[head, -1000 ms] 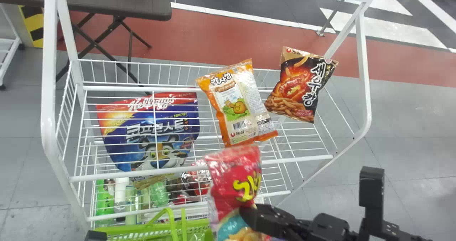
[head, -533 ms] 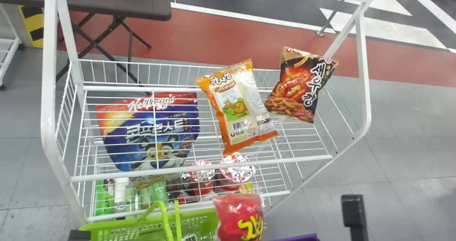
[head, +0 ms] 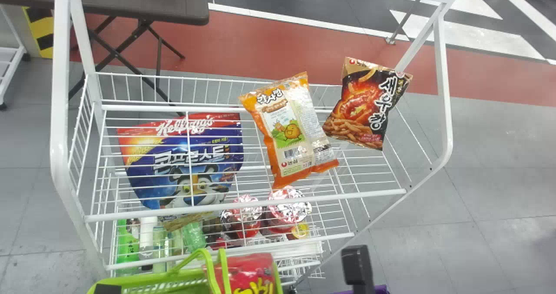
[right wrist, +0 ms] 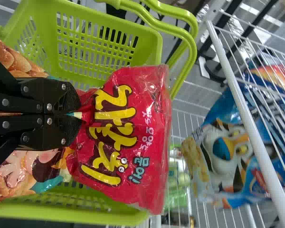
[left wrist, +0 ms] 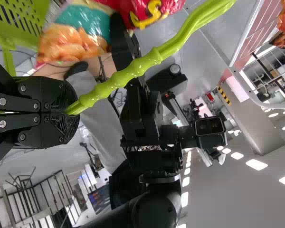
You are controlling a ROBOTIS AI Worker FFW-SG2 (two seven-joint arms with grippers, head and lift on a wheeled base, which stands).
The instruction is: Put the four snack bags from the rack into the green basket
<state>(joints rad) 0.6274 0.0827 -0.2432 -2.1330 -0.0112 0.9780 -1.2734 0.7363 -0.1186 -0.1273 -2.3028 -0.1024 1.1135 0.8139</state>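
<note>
Here, yellow-lettered red bag (right wrist: pixel 145 118) in right gripper's (right wrist: pixel 77 114) jaws, over green basket (right wrist: pixel 71 214).

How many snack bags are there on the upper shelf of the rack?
3: a blue bag at the left, an orange bag in the middle and a black-red bag at the right.

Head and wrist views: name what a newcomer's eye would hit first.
Probably the red snack bag, gripped by the right tool over the green basket. Then the orange bag and blue cereal bag, side by side on the white rack, with the dark bag farthest right.
</note>
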